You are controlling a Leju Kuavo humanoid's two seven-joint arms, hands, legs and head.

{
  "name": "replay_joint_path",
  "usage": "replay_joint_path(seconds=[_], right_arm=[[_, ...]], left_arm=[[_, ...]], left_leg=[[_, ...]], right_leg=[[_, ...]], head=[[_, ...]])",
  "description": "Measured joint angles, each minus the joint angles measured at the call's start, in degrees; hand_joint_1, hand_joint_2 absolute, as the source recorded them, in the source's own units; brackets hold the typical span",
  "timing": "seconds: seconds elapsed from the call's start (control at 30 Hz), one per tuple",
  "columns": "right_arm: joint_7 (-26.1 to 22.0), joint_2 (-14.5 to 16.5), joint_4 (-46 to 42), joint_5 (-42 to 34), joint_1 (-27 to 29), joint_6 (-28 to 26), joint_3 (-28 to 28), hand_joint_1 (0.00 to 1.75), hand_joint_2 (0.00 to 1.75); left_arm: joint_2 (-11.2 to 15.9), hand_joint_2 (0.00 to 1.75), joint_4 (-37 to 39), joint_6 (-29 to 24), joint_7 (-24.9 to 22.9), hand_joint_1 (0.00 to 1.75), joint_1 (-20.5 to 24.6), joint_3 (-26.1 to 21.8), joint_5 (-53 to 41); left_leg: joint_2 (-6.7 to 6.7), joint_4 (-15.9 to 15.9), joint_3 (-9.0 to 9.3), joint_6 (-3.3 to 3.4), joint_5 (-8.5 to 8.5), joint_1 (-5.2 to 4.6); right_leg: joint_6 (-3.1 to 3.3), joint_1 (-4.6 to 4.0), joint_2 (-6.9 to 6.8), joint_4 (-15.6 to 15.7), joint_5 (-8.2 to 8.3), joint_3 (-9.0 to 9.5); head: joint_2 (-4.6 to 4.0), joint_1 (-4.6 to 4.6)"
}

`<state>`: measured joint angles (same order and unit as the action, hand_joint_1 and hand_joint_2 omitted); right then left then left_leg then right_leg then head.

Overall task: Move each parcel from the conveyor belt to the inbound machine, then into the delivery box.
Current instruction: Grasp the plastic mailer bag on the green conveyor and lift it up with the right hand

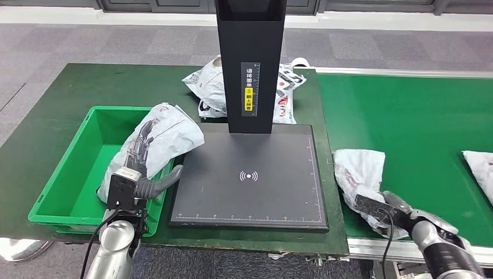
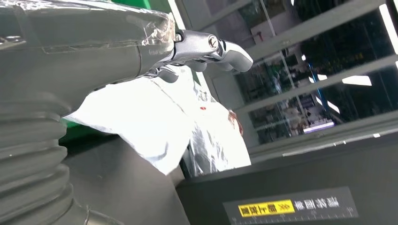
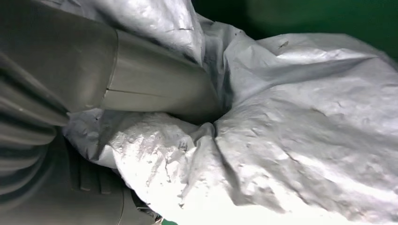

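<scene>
A crumpled white parcel (image 1: 168,135) lies over the right wall of the green delivery box (image 1: 70,174), partly inside it. My left hand (image 1: 141,165) rests on this parcel with its fingers laid along it and its thumb spread out toward the inbound machine's black plate (image 1: 250,197). In the left wrist view the fingers show above the parcel (image 2: 155,117). At the conveyor belt's (image 1: 407,116) near left edge, my right hand (image 1: 386,210) grips a second white parcel (image 1: 360,168). Its thumb (image 3: 155,89) is pressed into the parcel's wrinkled wrap (image 3: 305,117).
The machine's black column (image 1: 250,58) rises behind the plate. More printed parcels (image 1: 206,87) lie behind it on the dark green table. Another white parcel (image 1: 479,165) sits at the belt's right edge.
</scene>
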<state>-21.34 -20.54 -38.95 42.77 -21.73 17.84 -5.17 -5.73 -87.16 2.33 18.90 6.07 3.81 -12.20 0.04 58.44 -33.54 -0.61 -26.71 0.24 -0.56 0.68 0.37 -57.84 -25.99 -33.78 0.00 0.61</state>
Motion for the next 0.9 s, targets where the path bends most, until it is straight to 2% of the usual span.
replay_joint_path(seconds=[0.13,0.27,0.4,0.63,0.9], right_arm=[[1.65,3.76,-7.41,-13.25,1.09,3.12,3.24,1.75,1.75],[3.47,6.61,-19.24,-18.16,4.71,2.99,4.63,1.75,1.75],[4.29,9.16,-30.02,-19.67,8.82,0.62,4.67,1.75,1.75],[5.36,12.6,-43.43,-19.09,14.32,-2.95,4.67,1.75,1.75],[6.92,15.45,-50.3,-17.56,16.92,-4.48,4.67,1.75,1.75]], left_arm=[[-0.37,1.75,-1.42,-2.41,0.1,0.0,-2.07,-0.14,-1.49],[-0.98,1.75,-2.26,-4.49,0.12,0.0,-3.51,-0.51,-2.94],[-1.79,1.75,-2.76,-4.55,0.04,0.0,-4.6,-0.78,-3.43],[-3.11,1.75,-3.11,-3.5,-0.05,0.0,-5.21,-1.08,-4.59],[-4.01,1.75,-3.07,-3.18,-0.11,0.0,-5.16,-1.1,-4.85]], left_leg=[[-0.21,0.0,0.17,-0.01,0.13,0.02],[-0.37,-0.01,0.08,0.0,0.14,0.07],[-0.37,-0.01,0.04,-0.02,0.08,0.06],[-0.36,0.0,0.03,-0.01,0.07,0.05],[-0.35,-0.01,0.04,-0.02,0.08,0.05]], right_leg=[[0.02,0.02,-0.21,0.0,0.0,-0.15],[0.04,0.0,-0.37,-0.01,-0.06,-0.14],[0.04,0.03,-0.36,0.0,-0.11,-0.18],[0.04,0.04,-0.36,0.0,-0.12,-0.18],[0.04,0.04,-0.35,0.0,-0.12,-0.19]], head=[[0.0,0.0],[0.0,0.0],[0.0,0.0],[0.0,0.0],[0.0,0.0]])
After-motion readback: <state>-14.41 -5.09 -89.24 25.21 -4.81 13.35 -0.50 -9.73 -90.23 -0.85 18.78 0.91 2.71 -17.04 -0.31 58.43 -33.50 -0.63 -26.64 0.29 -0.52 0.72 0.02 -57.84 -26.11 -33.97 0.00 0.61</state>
